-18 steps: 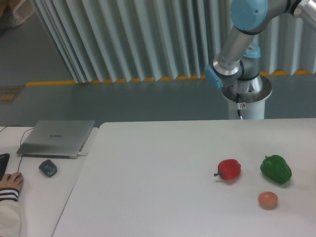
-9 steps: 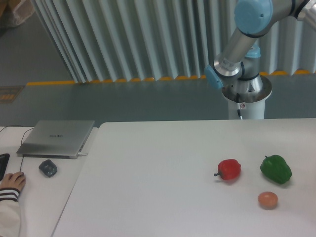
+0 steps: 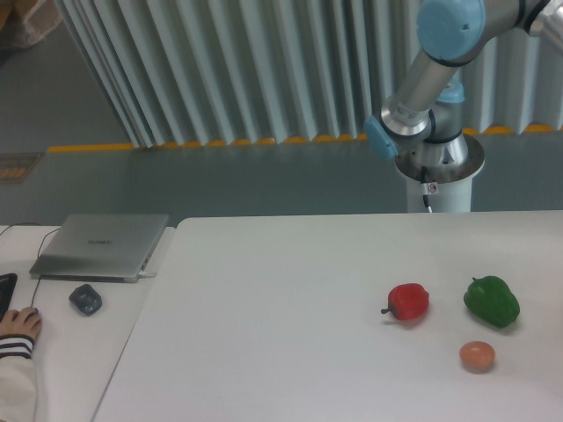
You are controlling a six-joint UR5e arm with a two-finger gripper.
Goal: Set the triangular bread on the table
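Pale grey-blue corrugated wall panels [image 3: 264, 70] across the rear. Below the panels: a yellow floor stripe [image 3: 202, 143], then grey-green floor [image 3: 220, 180]. In front of that floor, at left: an off-white desk [image 3: 88, 343] bearing a closed silver laptop [image 3: 101, 246] and a dark mouse [image 3: 85, 299]. Lighting even, diffuse.

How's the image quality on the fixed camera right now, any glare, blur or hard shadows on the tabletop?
Fixed camera: light is soft and even, no glare on the table; the red pepper, green pepper and orange ball cast only faint shadows; the whole picture is slightly soft; the gripper is out of frame.
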